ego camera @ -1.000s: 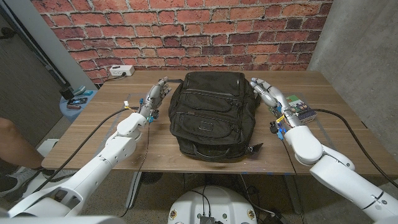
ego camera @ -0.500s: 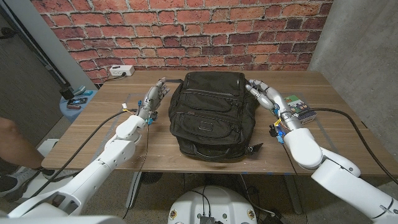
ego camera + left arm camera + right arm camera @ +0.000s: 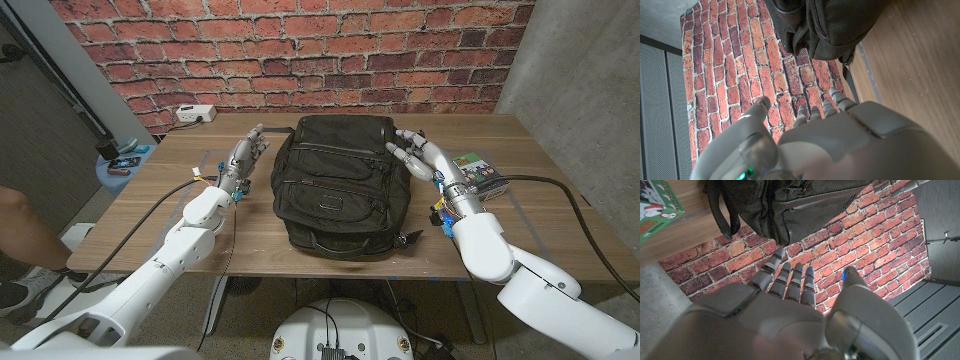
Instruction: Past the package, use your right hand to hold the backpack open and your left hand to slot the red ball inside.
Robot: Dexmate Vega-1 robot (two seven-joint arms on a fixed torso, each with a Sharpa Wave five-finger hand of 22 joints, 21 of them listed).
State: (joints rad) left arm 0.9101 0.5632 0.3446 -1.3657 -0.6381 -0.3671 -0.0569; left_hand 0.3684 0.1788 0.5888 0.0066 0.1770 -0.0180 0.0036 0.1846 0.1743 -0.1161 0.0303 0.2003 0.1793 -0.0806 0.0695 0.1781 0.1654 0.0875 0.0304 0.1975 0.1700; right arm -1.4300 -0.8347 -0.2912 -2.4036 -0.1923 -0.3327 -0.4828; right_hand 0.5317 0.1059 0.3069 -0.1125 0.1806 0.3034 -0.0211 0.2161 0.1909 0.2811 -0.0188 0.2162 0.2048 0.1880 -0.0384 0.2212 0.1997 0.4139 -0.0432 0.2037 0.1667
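At table centre the backpack point(image 3: 342, 185) lies shut, with no ball visible anywhere. From three o'clock the right hand point(image 3: 418, 152) reaches its fingers onto the bag's upper corner, fingers spread, gripping nothing. At nine o'clock the left hand point(image 3: 244, 155) waits just beside the bag, fingers apart and empty. By my judgement, opening and slotting are both still undone.

the black backpack point(image 3: 344, 186) lies flat in the middle of the wooden table point(image 3: 560, 215), its top toward the brick wall and its carry handle at the near edge. its zippers look closed. the green package point(image 3: 476, 170) lies flat on the table, to the right of the backpack and apart from it.
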